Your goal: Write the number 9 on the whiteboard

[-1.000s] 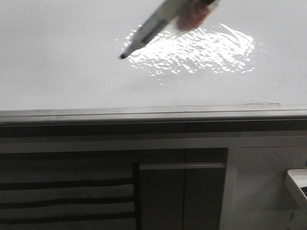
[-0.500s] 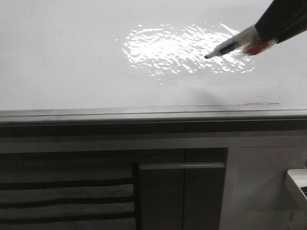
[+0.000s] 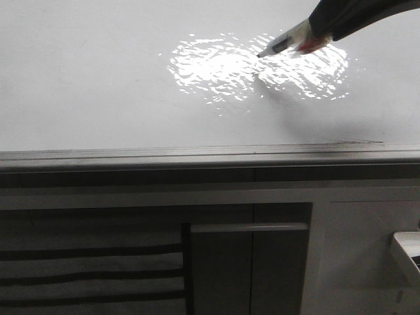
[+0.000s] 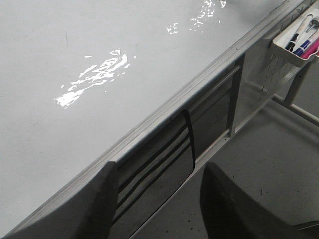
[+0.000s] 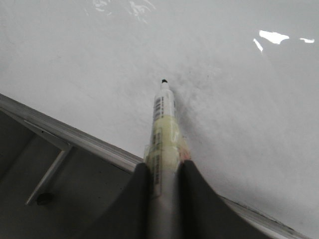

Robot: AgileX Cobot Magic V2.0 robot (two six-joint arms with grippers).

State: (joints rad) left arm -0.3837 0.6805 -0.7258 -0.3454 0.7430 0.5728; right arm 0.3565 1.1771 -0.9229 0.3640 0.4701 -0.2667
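The whiteboard (image 3: 98, 85) is a glossy white-grey board with a grey edge rail and a bright rippled glare. No stroke of the number 9 shows on it. My right gripper (image 5: 163, 167) is shut on a white marker (image 5: 162, 129), black tip forward. In the front view the marker (image 3: 282, 44) reaches in from the upper right, its tip over the glare; I cannot tell if it touches the board. My left gripper (image 4: 157, 174) is open and empty, below the board's rail (image 4: 164, 107), in front of a dark slatted panel.
Dark cabinet panels (image 3: 92, 269) with a handle bar (image 3: 249, 227) lie below the rail. A white tray with several markers (image 4: 299, 42) hangs at the right end of the board and shows at the front view's right edge (image 3: 410, 252).
The marker swung from the upper middle out to the right side, then came back leftward and up, its tip now at the glare's right half.
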